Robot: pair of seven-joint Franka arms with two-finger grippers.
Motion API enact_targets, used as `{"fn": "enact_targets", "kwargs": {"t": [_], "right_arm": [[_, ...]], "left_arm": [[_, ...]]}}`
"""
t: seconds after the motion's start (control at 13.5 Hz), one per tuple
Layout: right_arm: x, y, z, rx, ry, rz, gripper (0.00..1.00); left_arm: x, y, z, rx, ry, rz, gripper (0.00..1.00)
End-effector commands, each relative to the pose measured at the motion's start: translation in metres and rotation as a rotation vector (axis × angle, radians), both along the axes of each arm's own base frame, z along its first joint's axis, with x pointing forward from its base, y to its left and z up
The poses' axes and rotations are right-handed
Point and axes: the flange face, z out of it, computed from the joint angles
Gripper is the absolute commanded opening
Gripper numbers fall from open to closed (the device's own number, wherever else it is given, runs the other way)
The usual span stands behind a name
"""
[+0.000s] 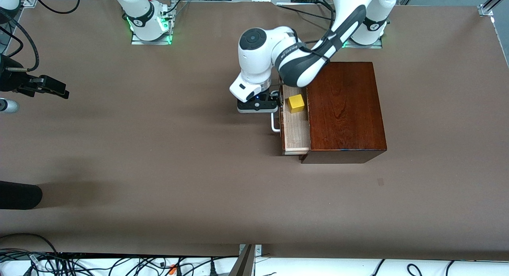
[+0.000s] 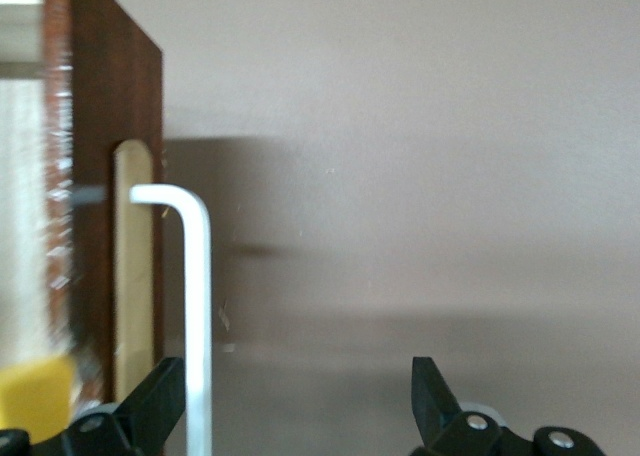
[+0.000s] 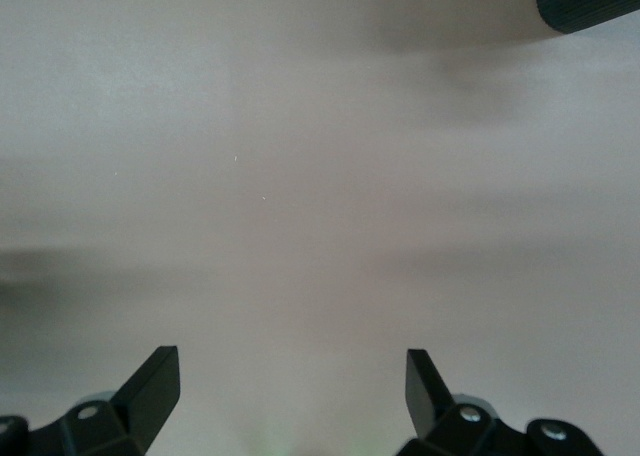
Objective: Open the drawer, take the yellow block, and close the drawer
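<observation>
Two grippers spread wide, neither clasping anything. Just right of centre in the front view: drawer [image 1: 295, 129] pulled partway out of the glossy wooden box [image 1: 345, 109], pale floor exposed. Just above, yellow block [image 1: 296, 103] sitting inside that tray, untouched. Beside it, left gripper [image 1: 258, 105] low at the white handle [image 1: 275, 124], bar just inside one finger [image 2: 160, 401], probably released so the block can be reached. Upper left edge: right gripper [image 1: 47, 87] waiting above bare table.

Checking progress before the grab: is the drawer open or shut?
Open: the drawer is slid out of the wooden box, with the yellow block showing inside.
</observation>
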Motion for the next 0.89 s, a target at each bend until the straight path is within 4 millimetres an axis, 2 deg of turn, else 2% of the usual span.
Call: {"fn": "enact_targets", "kwargs": {"t": [0.0,0.15,0.22,0.37,0.52,0.67,0.81], "right_arm": [[-0.003,0.0,0.007,0.005,-0.009,0.014,1.0],[-0.003,0.0,0.007,0.005,-0.01,0.014,1.0],[-0.003,0.0,0.007,0.003,-0.01,0.014,1.0],[-0.004,-0.001,0.008,0.005,-0.01,0.013,1.0],[-0.003,0.0,0.007,0.003,-0.013,0.001,1.0],[-0.001,0.023,0.006,0.002,-0.021,0.024,1.0],[-0.001,0.042,0.007,-0.006,-0.024,-0.037,1.0]], "left_arm": [[-0.008,-0.005,0.059,0.061,0.062,0.005,1.0],[-0.009,0.01,0.091,0.142,0.108,-0.002,1.0],[-0.006,0.025,0.111,0.181,0.125,-0.025,1.0],[0.009,0.07,0.15,0.221,0.162,-0.069,1.0],[0.031,0.127,0.188,0.198,0.205,-0.088,1.0],[0.056,0.198,0.216,0.148,0.262,-0.085,1.0],[0.078,0.275,0.242,0.068,0.292,-0.067,1.0]]}}
